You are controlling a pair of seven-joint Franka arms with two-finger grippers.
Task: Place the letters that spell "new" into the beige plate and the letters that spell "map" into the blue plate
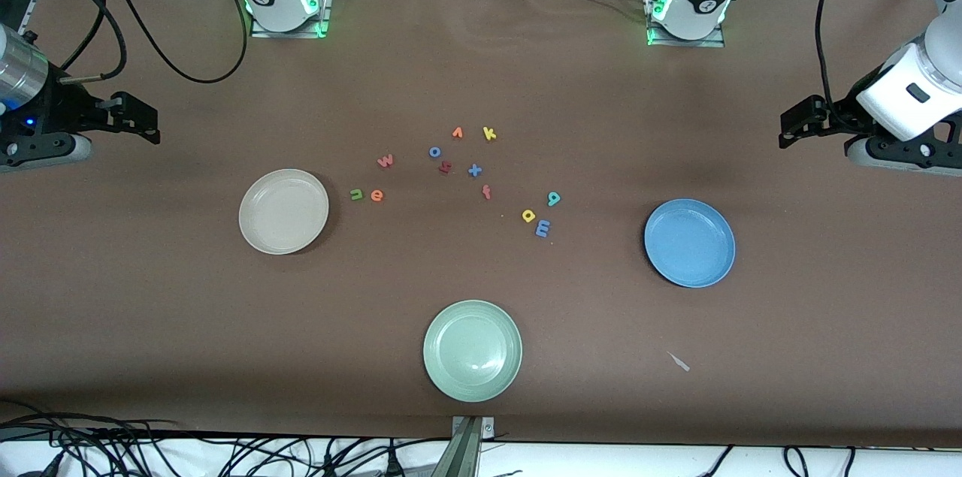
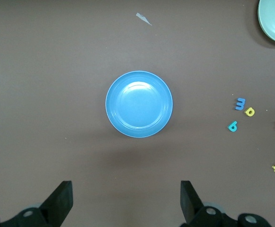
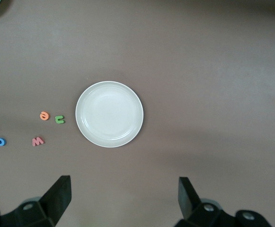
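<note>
The beige plate (image 1: 284, 211) (image 3: 109, 114) lies empty toward the right arm's end. Beside it are the green n (image 1: 356, 194) (image 3: 59, 119) and orange e (image 1: 377, 196) (image 3: 44, 115), with the pinkish w (image 1: 385, 160) (image 3: 38, 141) slightly farther back. The blue plate (image 1: 689, 243) (image 2: 139, 104) lies empty toward the left arm's end. The teal p (image 1: 554, 198) (image 2: 232, 126), yellow a (image 1: 528, 216) (image 2: 250, 112) and blue m (image 1: 543, 228) (image 2: 240, 103) cluster nearby. My right gripper (image 1: 143, 119) (image 3: 124, 194) and left gripper (image 1: 789, 128) (image 2: 126, 196) hover open and empty at the table's ends.
A pale green plate (image 1: 472, 350) sits near the front edge. Mid-table lie a blue o (image 1: 434, 152), orange v (image 1: 457, 133), yellow k (image 1: 489, 134), dark red squiggle (image 1: 444, 167), blue x (image 1: 475, 170) and pinkish-red f (image 1: 487, 192). A pale scrap (image 1: 679, 361) lies nearer the camera than the blue plate.
</note>
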